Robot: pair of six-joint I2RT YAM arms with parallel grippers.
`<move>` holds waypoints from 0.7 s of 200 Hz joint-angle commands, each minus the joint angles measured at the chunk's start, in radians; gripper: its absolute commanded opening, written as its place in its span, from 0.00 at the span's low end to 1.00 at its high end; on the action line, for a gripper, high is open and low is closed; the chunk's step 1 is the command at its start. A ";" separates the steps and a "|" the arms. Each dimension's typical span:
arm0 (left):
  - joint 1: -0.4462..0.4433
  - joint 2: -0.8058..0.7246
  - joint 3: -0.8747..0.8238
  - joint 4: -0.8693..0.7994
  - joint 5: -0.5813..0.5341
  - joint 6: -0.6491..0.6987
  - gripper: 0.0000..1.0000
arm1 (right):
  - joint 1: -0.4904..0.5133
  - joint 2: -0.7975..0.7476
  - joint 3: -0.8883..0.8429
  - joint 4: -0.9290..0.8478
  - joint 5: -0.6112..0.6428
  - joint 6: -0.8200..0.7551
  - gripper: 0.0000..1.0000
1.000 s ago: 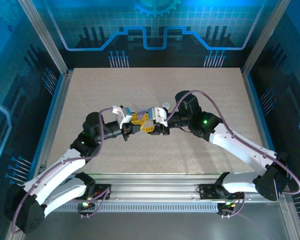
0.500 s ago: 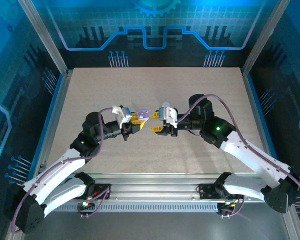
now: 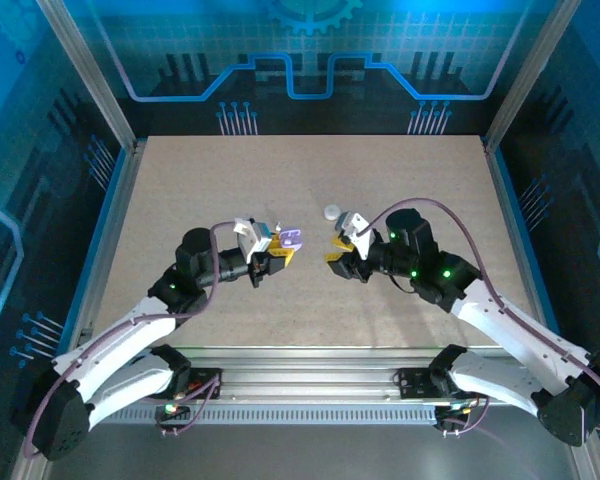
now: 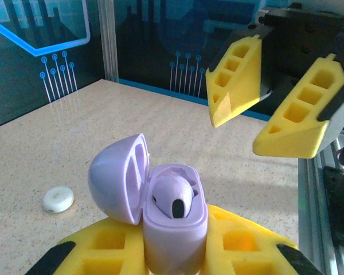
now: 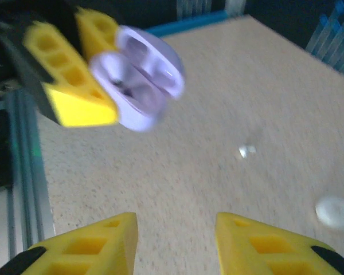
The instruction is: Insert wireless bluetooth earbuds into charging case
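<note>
Item one: pale lavender glossy earbud (image 4: 172,197), seated in a well of the lavender plastic charging case (image 4: 175,238), with its dark oval patch facing outward. The case lid stands open, swung to the left in the left wrist view. The case's long axis runs out from between the fingers that hold it, and its open mouth is turned upward.

Item two: tiny whitish glossy earbud (image 5: 246,150), lying loose on the speckled beige surface (image 3: 310,170). It is too small and too blurred to give its long axis or the way it points.

Holder: left pincer (image 3: 283,248), clamped on the lower body of the case and holding it clear of the surface, facing the other arm.

Free tool: right pincer (image 3: 336,251), fingers apart with nothing between them, a little way off from the case. In the right wrist view the loose earbud lies ahead of this pincer and to the right of the gap between its fingers. The other arm looks the nearer one, but this one is the only one free, so the pick-up most likely falls to it.

Other item: white round pebble-like piece (image 5: 334,211), on the surface to the right of the loose earbud and apart from it. It is the larger target and could be taken by mistake.
</note>
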 commanded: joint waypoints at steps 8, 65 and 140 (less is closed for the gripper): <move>-0.019 0.024 -0.009 0.009 -0.009 0.037 0.15 | -0.042 -0.009 0.001 -0.201 0.230 0.239 0.43; -0.032 0.047 -0.006 -0.012 -0.042 0.058 0.15 | -0.291 0.146 0.124 -0.490 0.161 0.607 0.42; -0.033 0.062 0.003 -0.052 -0.108 0.059 0.15 | -0.367 0.348 0.125 -0.547 0.147 1.089 0.44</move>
